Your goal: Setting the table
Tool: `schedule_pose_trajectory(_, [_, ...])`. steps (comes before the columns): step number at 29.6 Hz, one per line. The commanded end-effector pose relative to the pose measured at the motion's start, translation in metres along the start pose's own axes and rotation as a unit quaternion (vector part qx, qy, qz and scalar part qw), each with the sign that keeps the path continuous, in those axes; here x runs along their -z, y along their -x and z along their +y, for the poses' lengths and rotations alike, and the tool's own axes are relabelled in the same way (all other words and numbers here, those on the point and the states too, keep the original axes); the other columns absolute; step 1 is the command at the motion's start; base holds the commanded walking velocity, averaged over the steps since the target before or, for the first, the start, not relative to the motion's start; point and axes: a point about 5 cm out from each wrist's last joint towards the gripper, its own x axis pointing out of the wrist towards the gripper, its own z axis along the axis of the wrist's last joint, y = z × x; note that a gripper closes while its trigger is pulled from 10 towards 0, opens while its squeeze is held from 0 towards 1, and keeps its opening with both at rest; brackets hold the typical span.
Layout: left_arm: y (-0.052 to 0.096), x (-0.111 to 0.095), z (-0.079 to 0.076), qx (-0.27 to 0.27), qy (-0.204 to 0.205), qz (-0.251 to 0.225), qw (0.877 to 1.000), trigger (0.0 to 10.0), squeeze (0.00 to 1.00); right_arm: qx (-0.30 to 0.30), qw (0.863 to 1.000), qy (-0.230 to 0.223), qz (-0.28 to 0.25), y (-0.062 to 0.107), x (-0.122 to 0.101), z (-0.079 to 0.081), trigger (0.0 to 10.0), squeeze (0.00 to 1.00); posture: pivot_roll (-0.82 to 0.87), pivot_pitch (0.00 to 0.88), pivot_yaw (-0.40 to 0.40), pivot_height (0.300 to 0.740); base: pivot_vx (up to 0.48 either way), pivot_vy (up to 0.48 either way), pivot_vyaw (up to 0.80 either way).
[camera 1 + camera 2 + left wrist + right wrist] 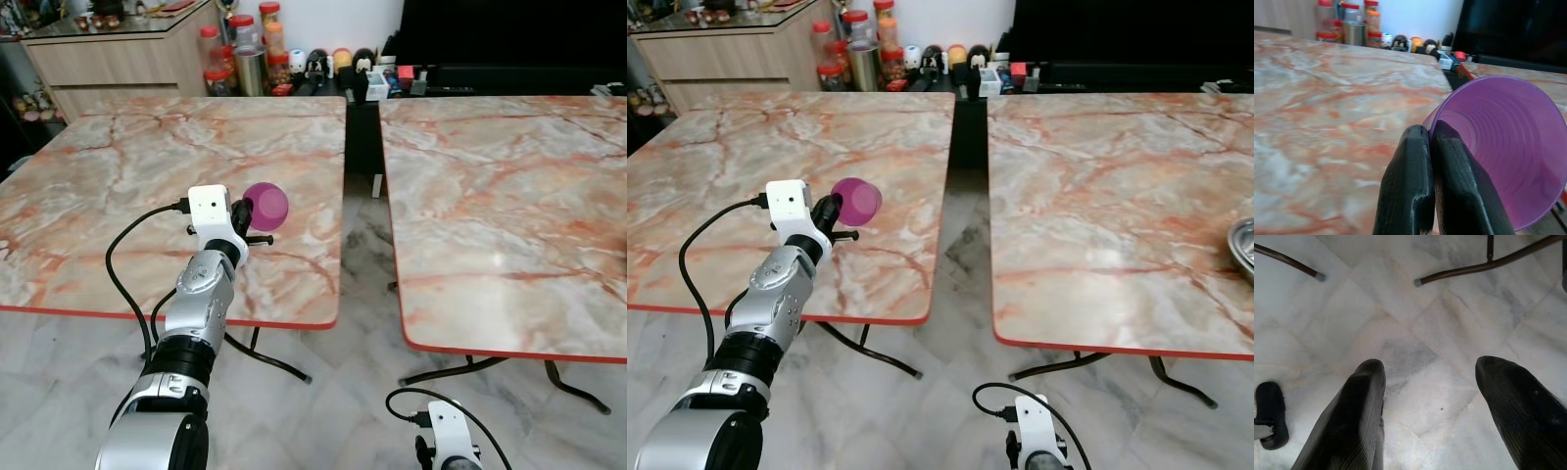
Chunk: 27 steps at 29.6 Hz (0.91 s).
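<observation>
Slippage is looking like the main risk: the left gripper is pinching only the thin rim of the translucent purple plastic cup, one finger inside and one outside, fingers nearly together on the wall. The cup is tipping on its side, mouth facing back toward the wrist camera, base pointing away. With such a shallow edge grip, a quick swing or a bump against the counter could be twisting the cup out or flexing the soft wall until it pops free.

Second risk: the cup is hanging over the left orange-veined marble counter with a red edge, near that counter's right edge and not far from the gap to the second matching counter. A release while it is tilted this way would probably be sending it rolling toward that gap and down to the pale marble tile floor. It needs turning upright before letting go.

Cup itself: light, thin-walled, faint ridges ringing the inside, empty, no visible damage.

Right gripper is hanging idle low beside the second counter, fingers spread wide, holding nothing, pointing at the floor.

Steel bowl rim is peeking in at the second counter's far right edge.
</observation>
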Motion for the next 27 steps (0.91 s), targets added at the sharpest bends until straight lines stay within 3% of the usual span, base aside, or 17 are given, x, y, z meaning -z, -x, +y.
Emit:
schedule_pose_trajectory(1, [-0.0028, -0.0066, 0.0007, -0.006, -0.005, -0.012, 1.0, 10.0, 0.0, -0.002, 1.0, -0.005, -0.002, -0.0002, -0.0014, 0.0007, 10.0, 0.0, -0.03, 0.0, 0.033, 0.74, 0.0, -0.326, 0.0])
schedule_pose_trajectory(27, [-0.0052, -0.0127, -0.001, 0.002, -0.007, -0.022, 1.0, 10.0, 0.0, 0.001, 1.0, -0.012, -0.001, -0.0001, -0.0004, -0.001, 10.0, 0.0, -0.03, 0.0, 0.035, 0.74, 0.0, -0.32, 0.0])
